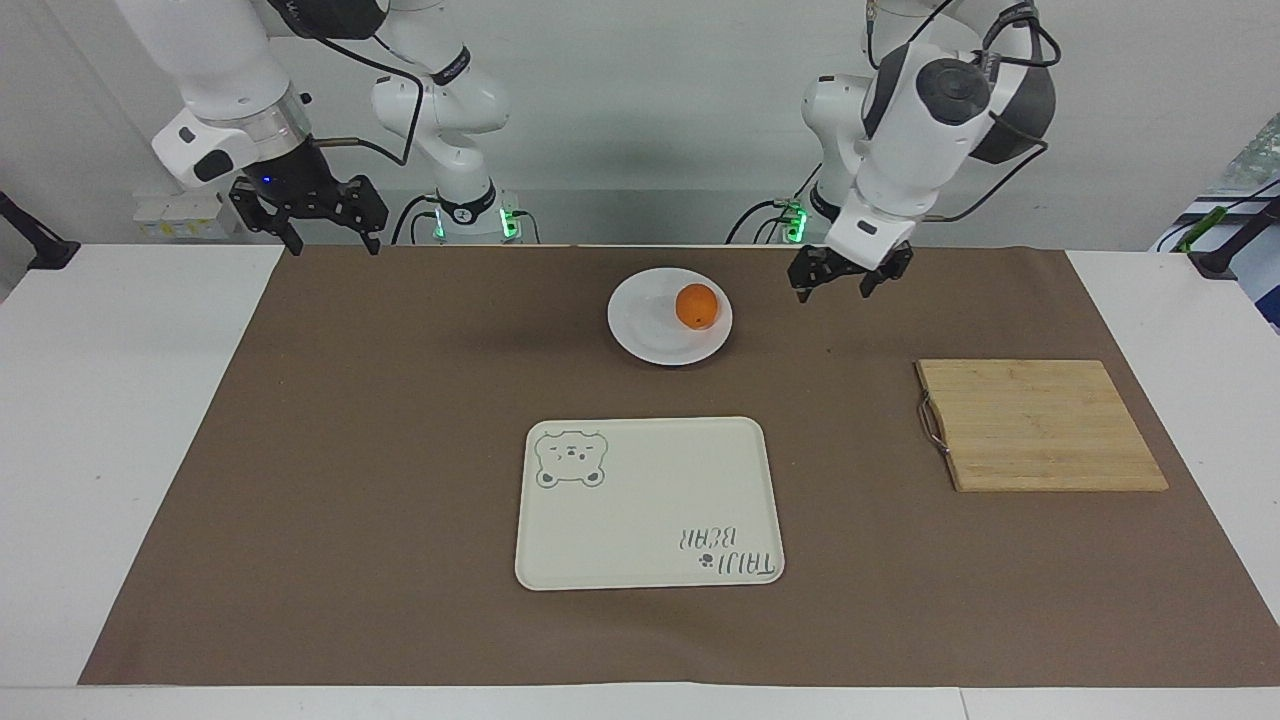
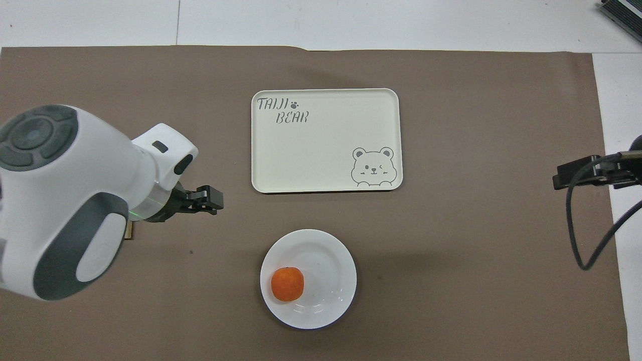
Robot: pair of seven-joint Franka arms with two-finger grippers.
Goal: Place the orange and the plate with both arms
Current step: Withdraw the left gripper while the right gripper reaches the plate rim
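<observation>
The orange (image 1: 696,306) (image 2: 287,284) lies free on the white plate (image 1: 645,335) (image 2: 331,271), at the side of the plate toward the left arm's end. The plate rests on the brown mat close to the robots. My left gripper (image 1: 835,290) (image 2: 208,198) hangs open and empty above the mat, off the plate and over the stretch between it and the wooden board. My right gripper (image 1: 330,243) stands open and empty over the middle of the mat's side edge at the right arm's end, where the arm waits. Only a dark part of that hand shows in the overhead view.
A cream tray with a bear drawing (image 1: 650,500) (image 2: 326,140) lies farther from the robots than the plate. A wooden cutting board (image 1: 1040,425) with a metal handle lies toward the left arm's end. The left arm hides most of it in the overhead view.
</observation>
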